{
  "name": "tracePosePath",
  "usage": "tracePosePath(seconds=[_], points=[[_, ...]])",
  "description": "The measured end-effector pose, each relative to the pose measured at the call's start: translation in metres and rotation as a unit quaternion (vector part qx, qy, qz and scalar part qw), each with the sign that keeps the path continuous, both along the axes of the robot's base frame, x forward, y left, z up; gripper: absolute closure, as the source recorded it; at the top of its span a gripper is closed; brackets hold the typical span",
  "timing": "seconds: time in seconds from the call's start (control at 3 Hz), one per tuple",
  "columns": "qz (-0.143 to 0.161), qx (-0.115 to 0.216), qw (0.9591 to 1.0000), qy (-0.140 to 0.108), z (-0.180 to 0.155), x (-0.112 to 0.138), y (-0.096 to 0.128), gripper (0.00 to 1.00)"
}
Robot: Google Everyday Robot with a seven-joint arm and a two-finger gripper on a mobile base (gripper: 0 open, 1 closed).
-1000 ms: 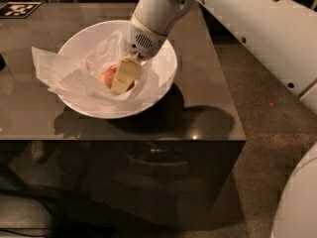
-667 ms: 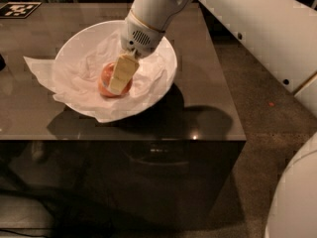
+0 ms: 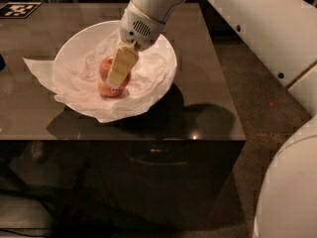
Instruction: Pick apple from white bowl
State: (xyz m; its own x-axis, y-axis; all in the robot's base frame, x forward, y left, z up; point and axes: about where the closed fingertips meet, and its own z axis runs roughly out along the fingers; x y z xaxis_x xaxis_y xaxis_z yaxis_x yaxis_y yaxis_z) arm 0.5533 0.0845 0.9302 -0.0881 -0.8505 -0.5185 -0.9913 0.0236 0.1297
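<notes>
The white arm reaches in from 1 o'clock, and its gripper (image 3: 115,81) is down inside the wide shallow white bowl (image 3: 166,71). The jaws are clamped on the small round red-orange apple (image 3: 103,71), which is lifted above a second apple on crumpled white paper (image 3: 39,68). The paper spills over the rim at 9 o'clock onto the dark glossy counter (image 3: 208,98).

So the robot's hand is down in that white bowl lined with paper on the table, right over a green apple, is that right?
Not quite: the apple is red-orange, not green, as the camera view shows. The rest holds: the hand is down in the white bowl lined with paper on the table, right over the apple.
</notes>
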Motion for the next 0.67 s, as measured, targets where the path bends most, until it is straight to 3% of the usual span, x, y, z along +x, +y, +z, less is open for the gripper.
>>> tracePosePath(seconds=[0.33,0.67], points=[[-0.002,0.013,0.9999,0.004,0.031,-0.003,-0.004,1.00],[-0.010,0.045,0.9987,-0.023,0.091,0.002,0.004,1.00]])
